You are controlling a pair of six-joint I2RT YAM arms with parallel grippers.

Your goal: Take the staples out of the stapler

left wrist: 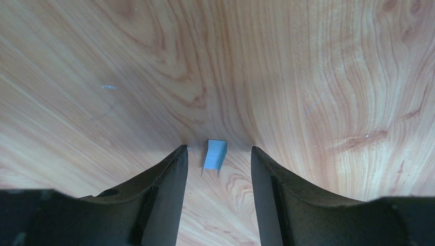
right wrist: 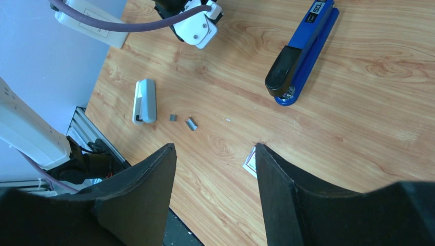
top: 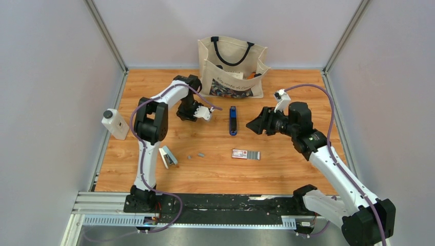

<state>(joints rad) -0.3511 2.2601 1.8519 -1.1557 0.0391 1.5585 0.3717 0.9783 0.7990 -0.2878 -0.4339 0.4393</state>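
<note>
The dark blue stapler [top: 233, 121] lies shut on the table's middle; it also shows in the right wrist view [right wrist: 302, 48]. My left gripper [top: 189, 115] is to its left, pointing down, open [left wrist: 219, 151], with a short staple strip [left wrist: 214, 155] on the wood between its fingertips, not gripped. Two more small staple pieces [top: 190, 156] [top: 201, 154] lie nearer the front; they also show in the right wrist view [right wrist: 173, 117] [right wrist: 192, 123]. My right gripper [top: 255, 124] hovers open and empty [right wrist: 215, 154] just right of the stapler.
A red-and-white box [top: 238, 153] with a grey staple strip [top: 253, 155] beside it lies in front of the stapler. A pale stapler [top: 167, 156] lies front left. A canvas tote bag [top: 233, 66] stands at the back. A white device [top: 115, 123] sits at the left edge.
</note>
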